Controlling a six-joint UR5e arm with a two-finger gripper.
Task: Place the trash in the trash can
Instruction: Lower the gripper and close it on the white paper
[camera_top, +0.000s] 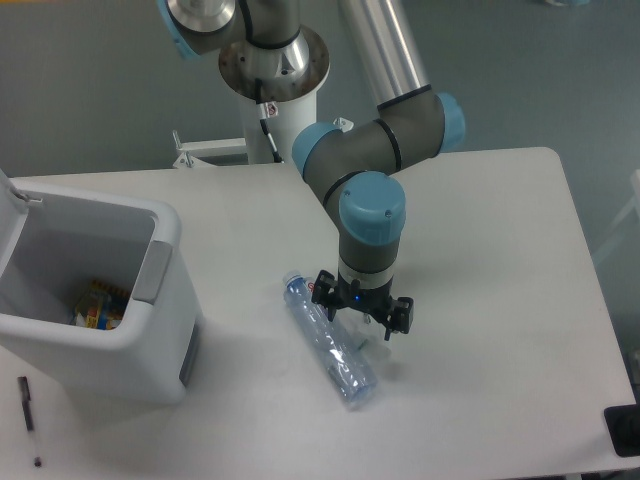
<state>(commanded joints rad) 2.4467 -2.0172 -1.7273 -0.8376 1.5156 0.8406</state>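
The trash I can see is a crushed clear bluish bottle (330, 343) with a red-and-white label near its top end. It lies diagonally on the white table (500, 250). My gripper (361, 332) hangs just right of the bottle's middle, pointing straight down. Its black fingers are spread wide open. A small pale crumpled scrap (376, 350), likely the paper wrapper, shows just under the gripper. The trash can (150, 330) stands at the left edge with its lid up.
A colourful packet (97, 305) lies inside the trash can. A thin black pen (29, 420) lies at the front left corner, in front of the can. A dark object (622, 430) sits at the table's front right edge. The robot base (272, 70) is at the back.
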